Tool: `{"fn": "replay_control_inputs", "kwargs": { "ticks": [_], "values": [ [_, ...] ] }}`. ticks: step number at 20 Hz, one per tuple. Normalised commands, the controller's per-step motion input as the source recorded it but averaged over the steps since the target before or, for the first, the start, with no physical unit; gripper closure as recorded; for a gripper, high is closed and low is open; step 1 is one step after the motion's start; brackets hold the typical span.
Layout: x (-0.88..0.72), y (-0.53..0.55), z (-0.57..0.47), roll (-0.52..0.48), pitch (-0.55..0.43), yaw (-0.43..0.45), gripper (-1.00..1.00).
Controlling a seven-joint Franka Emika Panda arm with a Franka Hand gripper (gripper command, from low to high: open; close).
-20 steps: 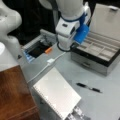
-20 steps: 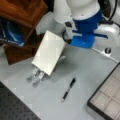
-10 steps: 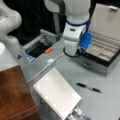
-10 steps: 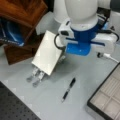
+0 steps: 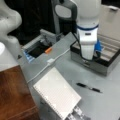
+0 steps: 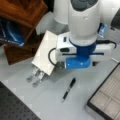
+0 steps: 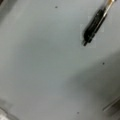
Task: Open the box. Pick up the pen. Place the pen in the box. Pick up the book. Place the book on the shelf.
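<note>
step: pick up pen | box point(image 6: 107, 98) open | pen point(image 6: 68, 89) on table, untouched | gripper point(image 6: 77, 65) above, near; fully open | needs: descent onto pen

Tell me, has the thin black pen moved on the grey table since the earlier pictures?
No. The thin black pen lies where it did, right of the white dotted book.

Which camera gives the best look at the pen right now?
A front view shows the pen best: its whole length lies bare on the table, below the arm. In a front view it is also whole, but thinner. The wrist view catches only one end of it, cut off at the top edge.
</note>
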Motion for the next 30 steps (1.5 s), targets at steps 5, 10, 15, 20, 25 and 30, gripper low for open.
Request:
{"fn": "replay_control_inputs", "kwargs": {
  "ticks": [5,10,15,20,25,30],
  "values": [
    [0.38,-0.06,-0.16,-0.039,0.047,0.373,-1.0],
    [0.34,-0.1,-0.15,-0.041,0.084,0.152,-1.0],
    [0.24,-0.09,-0.19,-0.024,0.15,-0.06,-1.0],
    [0.19,-0.14,-0.16,-0.089,0.062,-0.075,-1.0],
    [0.13,-0.13,-0.14,-0.126,-0.014,-0.001,-1.0],
    [0.1,-0.08,-0.15,-0.117,-0.036,0.068,-1.0]
  ]
}}
